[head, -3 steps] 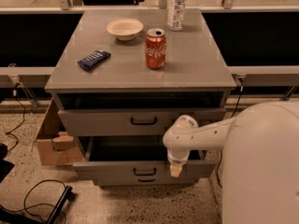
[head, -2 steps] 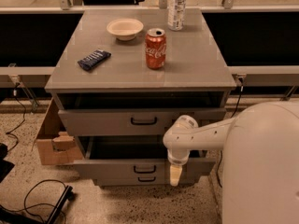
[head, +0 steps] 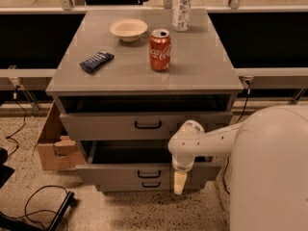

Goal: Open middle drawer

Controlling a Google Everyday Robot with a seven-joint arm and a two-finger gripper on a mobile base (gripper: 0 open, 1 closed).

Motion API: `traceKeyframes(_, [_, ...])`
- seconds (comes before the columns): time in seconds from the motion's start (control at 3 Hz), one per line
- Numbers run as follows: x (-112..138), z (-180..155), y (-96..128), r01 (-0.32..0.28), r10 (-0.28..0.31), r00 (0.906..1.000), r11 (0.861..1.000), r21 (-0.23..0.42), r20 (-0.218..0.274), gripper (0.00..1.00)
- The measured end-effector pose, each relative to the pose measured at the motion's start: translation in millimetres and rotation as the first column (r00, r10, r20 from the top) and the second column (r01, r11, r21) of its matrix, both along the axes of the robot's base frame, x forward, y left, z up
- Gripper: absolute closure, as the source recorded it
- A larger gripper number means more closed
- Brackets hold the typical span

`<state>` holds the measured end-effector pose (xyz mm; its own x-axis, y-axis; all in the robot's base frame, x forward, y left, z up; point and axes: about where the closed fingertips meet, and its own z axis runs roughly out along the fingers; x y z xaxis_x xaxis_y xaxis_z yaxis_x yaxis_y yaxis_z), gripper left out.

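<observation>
Speckled floor (head: 120,211); a grey desk (head: 202,66) stands against a dark rail. On the desk top, a can (head: 160,49) sits near centre, with a bowl (head: 128,29) at its 11 o'clock, a bottle (head: 182,6) at 1 o'clock and a dark packet (head: 96,61) at 9 o'clock. The top drawer (head: 106,125) is ajar. The middle drawer (head: 115,173) is pulled well out, its inside in shadow. The claw (head: 179,182) points down before that drawer's front, at 3 o'clock of its handle (head: 146,173). Whether it is spread or pressed together cannot be told. A cardboard box (head: 53,146) lies at the desk's 9 o'clock.
</observation>
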<state>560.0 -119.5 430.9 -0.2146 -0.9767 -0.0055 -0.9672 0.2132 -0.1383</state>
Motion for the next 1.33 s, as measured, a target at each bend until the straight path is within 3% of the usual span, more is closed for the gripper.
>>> traceKeyframes(0.33, [-29, -13, 19, -0.025, 0.025, 0.9997, 0.999, 0.033, -0.006, 0.18])
traceKeyframes(0.67, [-80, -10, 39, -0.066, 0.067, 0.9976, 0.998, 0.019, -0.017, 0.41])
traceKeyframes(1.33, [-80, -1, 39, -0.066, 0.067, 0.9976, 0.998, 0.019, -0.017, 0.87])
